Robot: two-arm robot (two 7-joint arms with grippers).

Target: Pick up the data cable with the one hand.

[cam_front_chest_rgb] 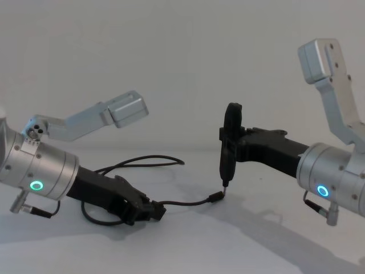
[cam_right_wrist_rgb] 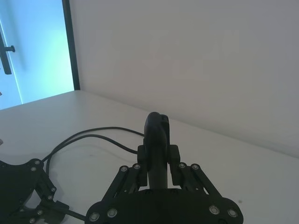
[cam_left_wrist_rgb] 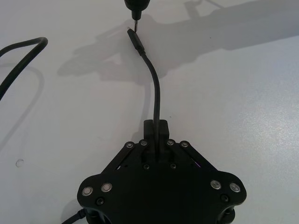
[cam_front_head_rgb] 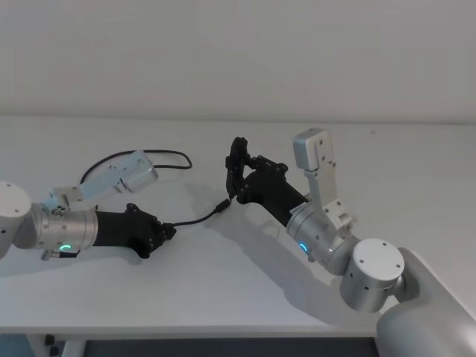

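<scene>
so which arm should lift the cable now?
Left. The left gripper is already shut on the data cable near its plug, low on the table. The right gripper holds an upright black tool, its tip beside the plug tip.

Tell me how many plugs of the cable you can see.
1: the plug lies on the table at the tip of the black tool in the right gripper. The cable is clamped in the left gripper; its other end may be hidden.

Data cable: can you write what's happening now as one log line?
left end effector: shut on data cable, low over table | right end effector: shut on upright black tool, tool's tip by cable plug
</scene>
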